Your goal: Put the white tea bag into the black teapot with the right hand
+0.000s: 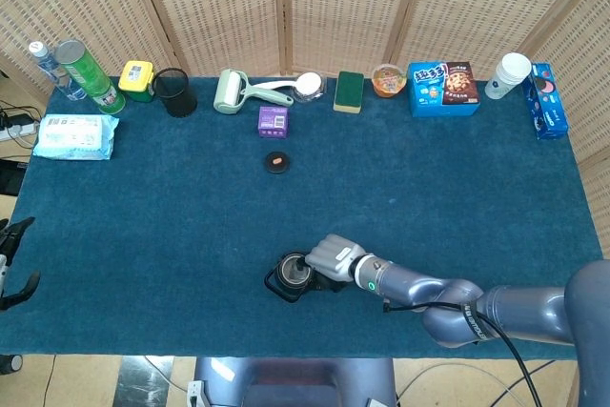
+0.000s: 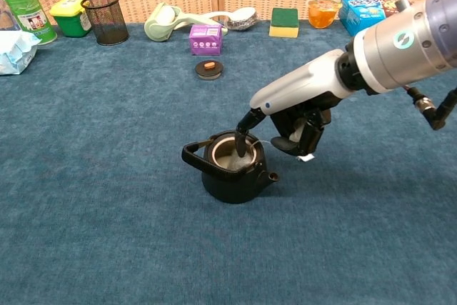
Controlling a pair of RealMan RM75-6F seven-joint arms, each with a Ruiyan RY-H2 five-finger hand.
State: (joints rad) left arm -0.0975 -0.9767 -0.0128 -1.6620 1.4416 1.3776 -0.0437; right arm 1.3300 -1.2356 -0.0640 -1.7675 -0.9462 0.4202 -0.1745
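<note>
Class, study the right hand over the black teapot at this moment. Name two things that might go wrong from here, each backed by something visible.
1. A finger of the right hand dips into the black teapot; lifting carelessly might catch the rim and tip it.
2. The white tea bag lies inside, but its string and tag trail under the hand; they might snag and drag the bag out.

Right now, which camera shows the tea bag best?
The chest view: the tea bag lies pale inside the open teapot. In the head view the right hand hides only part of the pot's mouth.

No text legible, packaging print on boxes (image 1: 443,89) too small to read
</note>
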